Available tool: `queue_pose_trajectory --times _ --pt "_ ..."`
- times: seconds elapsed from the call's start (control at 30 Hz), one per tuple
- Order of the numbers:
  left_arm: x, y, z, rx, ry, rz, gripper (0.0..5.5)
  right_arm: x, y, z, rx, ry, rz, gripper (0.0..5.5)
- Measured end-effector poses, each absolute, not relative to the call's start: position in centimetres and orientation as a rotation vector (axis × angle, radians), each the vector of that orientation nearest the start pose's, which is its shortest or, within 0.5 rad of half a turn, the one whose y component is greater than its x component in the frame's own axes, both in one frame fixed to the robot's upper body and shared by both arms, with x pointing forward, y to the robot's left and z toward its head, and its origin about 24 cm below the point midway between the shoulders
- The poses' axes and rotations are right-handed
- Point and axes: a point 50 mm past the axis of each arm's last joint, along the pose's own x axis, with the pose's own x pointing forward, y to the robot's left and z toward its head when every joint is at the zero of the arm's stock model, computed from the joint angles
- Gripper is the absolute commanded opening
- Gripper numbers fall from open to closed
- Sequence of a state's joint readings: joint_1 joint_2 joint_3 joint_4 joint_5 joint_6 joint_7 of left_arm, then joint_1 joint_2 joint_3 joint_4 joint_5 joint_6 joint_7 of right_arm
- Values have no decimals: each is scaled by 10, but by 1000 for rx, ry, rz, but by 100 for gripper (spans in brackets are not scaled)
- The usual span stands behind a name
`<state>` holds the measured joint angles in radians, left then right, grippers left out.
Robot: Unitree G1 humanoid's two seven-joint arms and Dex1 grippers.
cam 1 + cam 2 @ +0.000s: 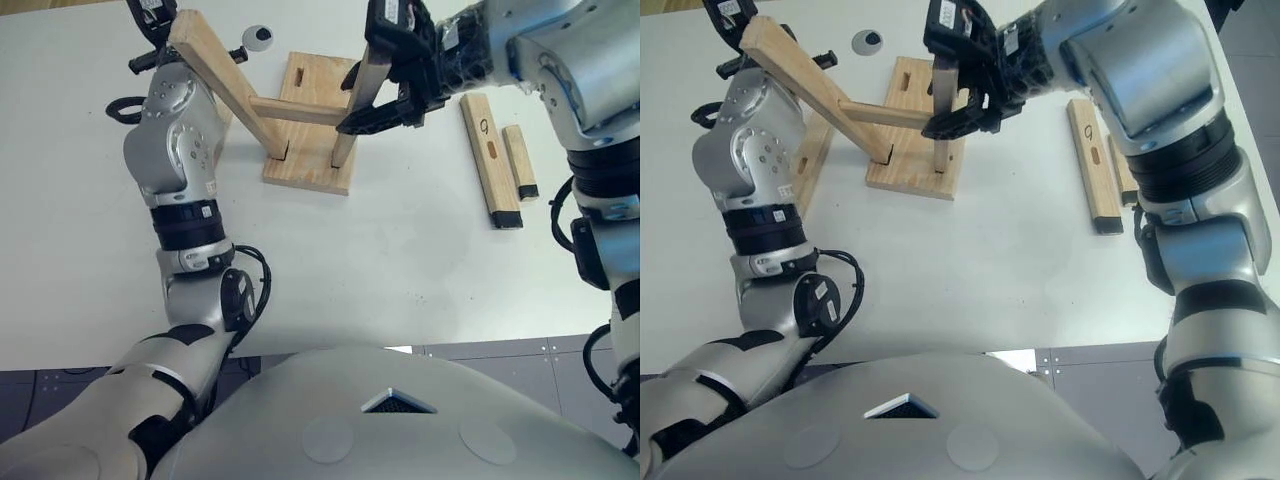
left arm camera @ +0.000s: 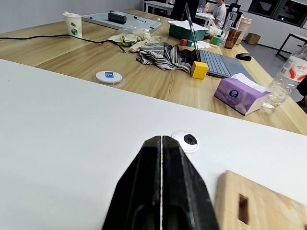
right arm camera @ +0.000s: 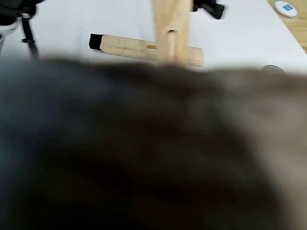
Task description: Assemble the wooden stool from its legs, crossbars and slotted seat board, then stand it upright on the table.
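A half-built stool is pictured on the white table point(image 1: 400, 260), with its seat board point(image 1: 305, 170) lying flat. Two legs are planted in the board and joined by a crossbar point(image 1: 295, 110). The upright leg point(image 1: 343, 150) appears to be clamped in the right gripper point(image 1: 350, 105). The left gripper point(image 2: 161, 143) is seen with its fingers pressed together on nothing, beside the top of the slanted leg point(image 1: 225, 85).

The lean of that leg is judged the main hazard. With no grip on it, it could slide off the closed fingers and drop, and the crossbar could be levered out of its joint. If the upright leg is pushed sideways, the board could be skidded or tipped, since nothing pins it down.

A spare leg point(image 1: 490, 160) and a short bar point(image 1: 520, 160) lie side by side to the right, not yet fitted.
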<state>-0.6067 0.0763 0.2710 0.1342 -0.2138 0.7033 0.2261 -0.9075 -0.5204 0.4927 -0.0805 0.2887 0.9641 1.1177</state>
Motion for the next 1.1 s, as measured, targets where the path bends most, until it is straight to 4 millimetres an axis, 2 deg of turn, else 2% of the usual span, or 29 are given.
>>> queue_pose_trajectory --times 0.13,0.23,0.3,0.4,0.57,0.67,0.73,0.8,0.87,0.9,0.93,0.97,1.0,1.03,1.1 --pt "376 179 129 -204 244 187 0 279 -46 185 -418 477 1557 339" --pt "393 160 131 -217 239 100 0 267 -28 182 -329 486 1654 339" --pt "400 149 132 -211 237 55 0 266 -22 181 -289 477 1649 339" --pt "405 145 131 -203 222 27 0 271 -26 179 -259 490 1568 339" --pt "405 167 135 -188 173 41 0 262 -34 201 -208 421 1569 339" --pt "396 182 131 -184 140 33 0 263 -47 221 -123 360 1543 339" --pt "384 199 137 -170 91 27 0 270 -66 256 -39 236 1502 339" --pt "364 215 140 -134 89 -22 0 282 -93 289 48 114 1415 321" --pt "341 223 140 -63 139 -109 0 293 -119 306 132 19 1327 290" --pt "328 226 140 -10 191 -173 0 299 -128 308 131 -24 1271 278" --pt "318 227 139 29 237 -232 0 302 -134 306 110 -41 1223 253" --pt "303 226 137 80 313 -319 0 310 -140 295 87 -43 1161 233" --pt "283 223 135 147 412 -443 0 322 -144 271 -1 9 1068 218" --pt "267 218 134 189 483 -555 0 334 -145 235 -80 97 988 191" --pt "241 208 137 226 572 -758 0 346 -144 161 -268 275 916 155"
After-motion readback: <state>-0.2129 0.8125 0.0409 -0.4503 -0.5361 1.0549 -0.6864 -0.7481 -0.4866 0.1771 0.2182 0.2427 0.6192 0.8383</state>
